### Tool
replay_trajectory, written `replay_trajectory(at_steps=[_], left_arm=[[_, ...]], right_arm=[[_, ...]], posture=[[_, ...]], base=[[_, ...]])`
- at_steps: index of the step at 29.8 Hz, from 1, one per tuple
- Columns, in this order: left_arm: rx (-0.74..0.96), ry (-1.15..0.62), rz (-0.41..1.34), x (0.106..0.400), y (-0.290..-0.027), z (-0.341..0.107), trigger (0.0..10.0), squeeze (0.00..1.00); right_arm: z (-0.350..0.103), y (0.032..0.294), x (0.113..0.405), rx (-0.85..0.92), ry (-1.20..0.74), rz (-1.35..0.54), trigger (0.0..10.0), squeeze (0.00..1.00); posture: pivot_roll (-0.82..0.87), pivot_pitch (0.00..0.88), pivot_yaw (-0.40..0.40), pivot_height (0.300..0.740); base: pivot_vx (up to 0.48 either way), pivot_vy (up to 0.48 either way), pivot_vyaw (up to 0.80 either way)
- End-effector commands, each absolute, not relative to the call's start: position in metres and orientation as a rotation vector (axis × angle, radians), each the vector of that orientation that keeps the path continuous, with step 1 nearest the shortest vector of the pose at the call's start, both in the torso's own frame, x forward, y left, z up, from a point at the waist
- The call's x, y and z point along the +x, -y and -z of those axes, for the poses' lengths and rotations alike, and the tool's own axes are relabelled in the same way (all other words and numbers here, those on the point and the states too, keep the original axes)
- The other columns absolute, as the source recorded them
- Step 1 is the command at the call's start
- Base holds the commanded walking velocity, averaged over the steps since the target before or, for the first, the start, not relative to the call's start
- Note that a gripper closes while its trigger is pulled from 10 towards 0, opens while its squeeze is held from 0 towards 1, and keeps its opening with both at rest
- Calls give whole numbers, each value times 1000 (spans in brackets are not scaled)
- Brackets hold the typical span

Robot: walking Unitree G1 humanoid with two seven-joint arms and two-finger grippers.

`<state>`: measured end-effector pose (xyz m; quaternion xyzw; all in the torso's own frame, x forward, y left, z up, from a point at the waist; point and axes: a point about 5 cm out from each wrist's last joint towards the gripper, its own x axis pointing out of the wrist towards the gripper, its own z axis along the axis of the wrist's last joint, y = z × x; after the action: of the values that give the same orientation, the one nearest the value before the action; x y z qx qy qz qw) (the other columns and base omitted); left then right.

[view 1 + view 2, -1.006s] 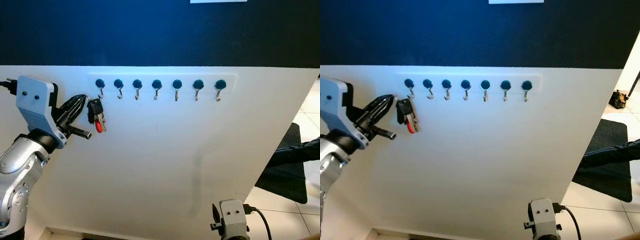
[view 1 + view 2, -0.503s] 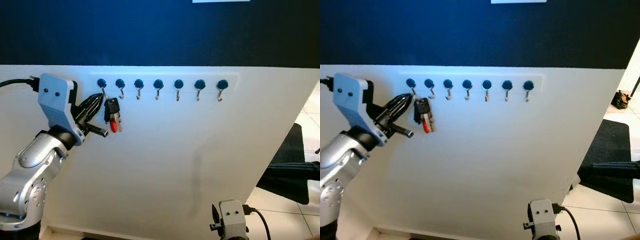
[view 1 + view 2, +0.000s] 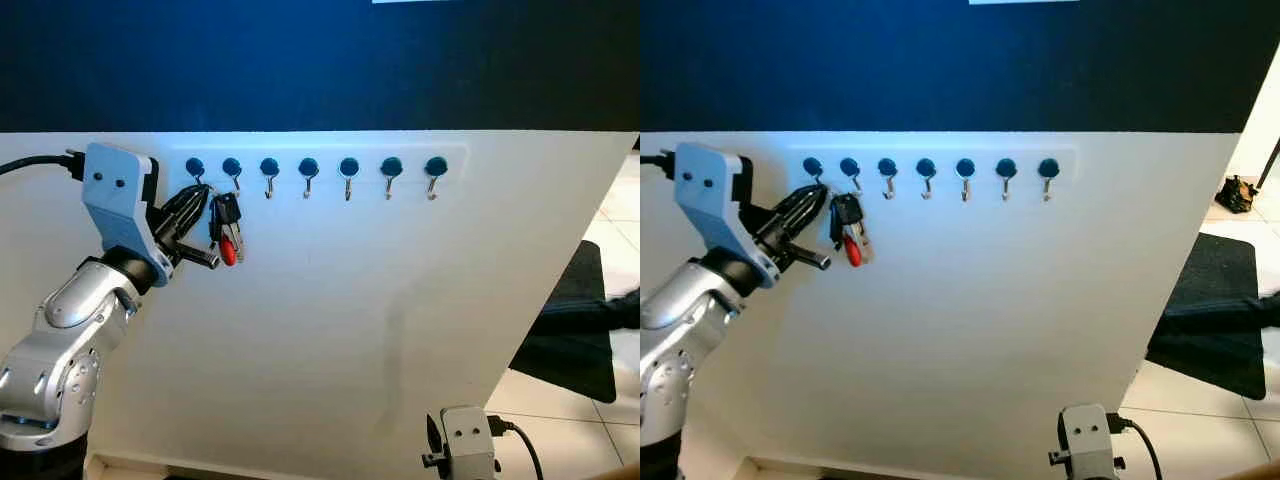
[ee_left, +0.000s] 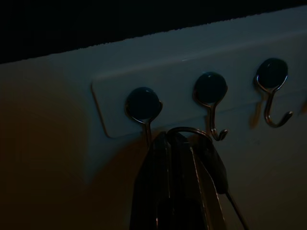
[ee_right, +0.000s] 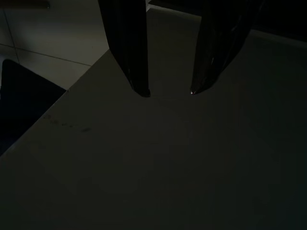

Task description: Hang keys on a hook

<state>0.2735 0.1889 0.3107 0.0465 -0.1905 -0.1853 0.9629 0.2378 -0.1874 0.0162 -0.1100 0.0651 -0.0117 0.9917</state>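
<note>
Hooks: seven are counted, each a small metal hook under a round dark-blue cap, set in one level row on a white hook rail (image 3: pixel 455 152) along the top of a white wall panel (image 3: pixel 400 330). First hook (image 3: pixel 196 169) and second hook (image 3: pixel 232 168) are at the row's left end.

Keys (image 3: pixel 225 228): one bunch, comprising a black fob, metal blades and one red tag, carried on a single key ring (image 4: pixel 194 130). The bunch is found just below the first and second hooks, at 6 o'clock from them. Its long axis is held vertical, blades pointing down, ring uppermost. In the left wrist view the ring is seen close by the tip of the second hook; whether it is caught on it cannot be told.

Left gripper (image 3: pixel 203 202): one, raised at 9 o'clock of the bunch, fingers clenched on the keys at the ring end.

Right gripper (image 5: pixel 168 92): one, hanging low, fingers parted and empty, facing the white panel.

Surroundings: dark-blue wall band (image 3: pixel 320 60) at 12 o'clock; a black floor mat (image 3: pixel 575 340) on pale tiles at 4 o'clock.
</note>
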Motion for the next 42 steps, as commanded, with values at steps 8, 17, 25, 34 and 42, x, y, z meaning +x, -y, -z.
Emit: replay_trajectory(at_steps=[8, 17, 25, 34, 42], left_arm=[[83, 337, 509, 248, -202, -306, 10000, 0], [54, 268, 422, 253, -201, -281, 10000, 0], [-1, 266, 227, 275, -201, -272, 10000, 0], [-41, 252, 16, 292, -211, -262, 10000, 0], [-101, 279, -96, 304, -212, -262, 10000, 0]], right_arm=[[-14, 186, 235, -218, -132, 17, 10000, 0], [-16, 185, 241, -228, -130, -4, 10000, 0], [-18, 185, 244, -230, -124, -8, 10000, 0], [-17, 187, 239, -232, -125, 4, 10000, 0], [-18, 187, 240, -234, -123, 3, 10000, 0]], posture=[[81, 121, 92, 740], [87, 118, 70, 740], [80, 118, 68, 740], [57, 119, 80, 740], [57, 113, 71, 740]], base=[[0, 0, 0], [0, 0, 0], [0, 0, 0], [0, 0, 0], [0, 0, 0]])
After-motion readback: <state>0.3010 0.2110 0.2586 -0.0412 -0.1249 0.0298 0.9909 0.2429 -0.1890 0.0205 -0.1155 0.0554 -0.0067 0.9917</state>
